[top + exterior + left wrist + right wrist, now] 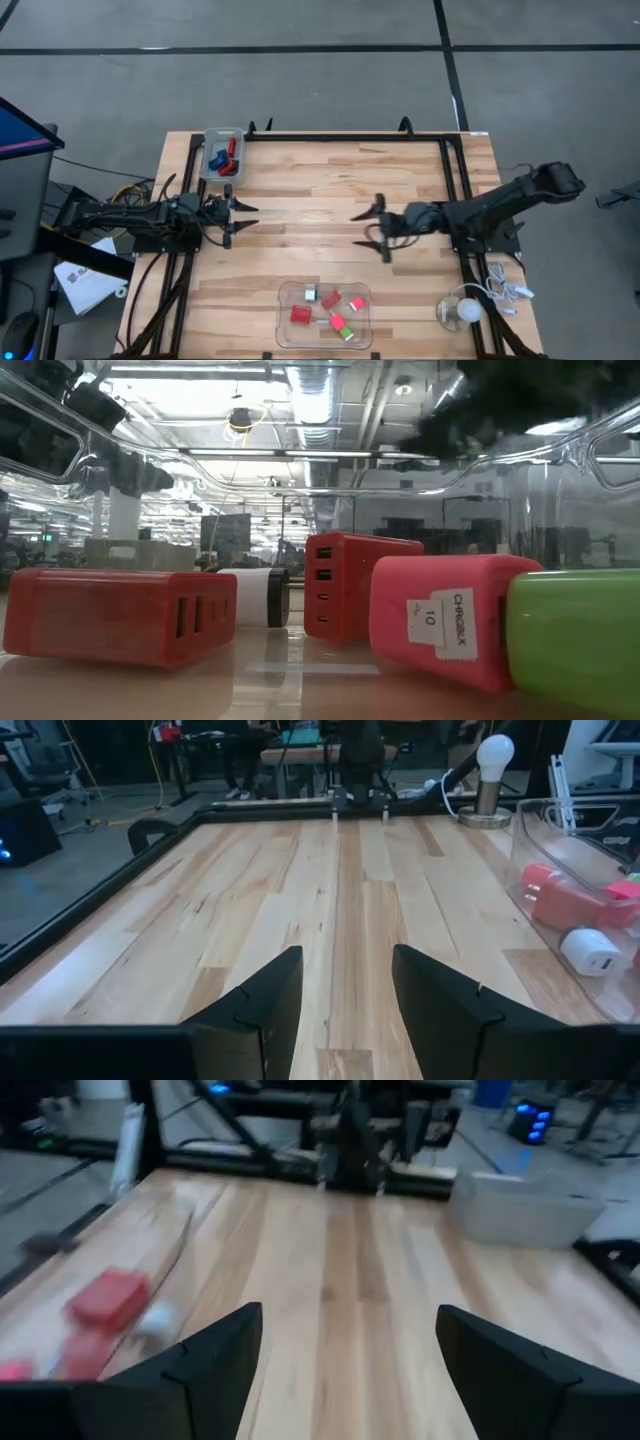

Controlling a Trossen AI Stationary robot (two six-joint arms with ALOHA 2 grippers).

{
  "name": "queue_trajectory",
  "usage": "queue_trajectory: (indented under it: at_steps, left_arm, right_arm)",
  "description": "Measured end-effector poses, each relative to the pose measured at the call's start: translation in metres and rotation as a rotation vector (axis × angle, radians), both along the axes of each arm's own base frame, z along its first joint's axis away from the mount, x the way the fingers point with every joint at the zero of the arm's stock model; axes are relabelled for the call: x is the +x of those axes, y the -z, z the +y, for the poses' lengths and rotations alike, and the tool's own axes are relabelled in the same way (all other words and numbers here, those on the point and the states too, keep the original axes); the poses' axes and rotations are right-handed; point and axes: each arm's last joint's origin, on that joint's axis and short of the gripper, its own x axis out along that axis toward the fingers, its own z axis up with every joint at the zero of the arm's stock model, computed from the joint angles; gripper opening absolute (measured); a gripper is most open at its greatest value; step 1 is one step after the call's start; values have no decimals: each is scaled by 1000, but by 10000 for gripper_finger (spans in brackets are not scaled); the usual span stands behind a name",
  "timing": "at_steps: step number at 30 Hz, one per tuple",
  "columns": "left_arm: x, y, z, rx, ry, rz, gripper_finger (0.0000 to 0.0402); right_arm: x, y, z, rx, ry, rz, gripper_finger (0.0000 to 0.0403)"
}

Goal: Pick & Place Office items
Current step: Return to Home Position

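Left gripper [240, 216] first: parted to a moderate gap, clasps nothing, hangs well above bare wood at 9 o'clock of the table [320, 190], aimed toward 3 o'clock. Opposite, a little toward 3 o'clock from the table's centre, the right gripper [378, 228]: spread wider, likewise empty, aimed toward 9 o'clock, well apart from the left one. Outward from the left gripper, at 11 o'clock by the far corner: a gray bin [222, 130] holding a blue piece [217, 158] with red pieces [232, 165] just beside it. At 6 o'clock, near the front edge: a clear tray [290, 295] with the other office items [330, 300], red, white and green. Seen from table height inside that tray: a red block [120, 615] lying flat toward 9 o'clock, a white piece [250, 597] with a dark end just behind it, an upright red block [350, 585] near the middle, then toward 3 o'clock a pink block [450, 615] with a white label, just beside a green piece [575, 630]. At 5 o'clock, by the near corner: a white bulb [470, 311] on a round base, with a white cable [505, 290] trailing toward 3 o'clock.
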Motion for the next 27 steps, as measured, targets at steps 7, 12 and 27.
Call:
queue_trajectory:
  at_steps: [7, 12, 27]
  left_arm:
    - [1, 0, 0, 0, 0, -1, 152]
    - [1, 0, 0, 0, 0, 1, 152]
    - [1, 0, 0, 0, 0, -2, 152]
  right_arm:
    - [-74, 30, -20, 19, 11, -61, 291]
    - [-108, 46, -29, 21, 29, -162, 291]
    - [-145, 41, -39, 25, 68, -241, 291]
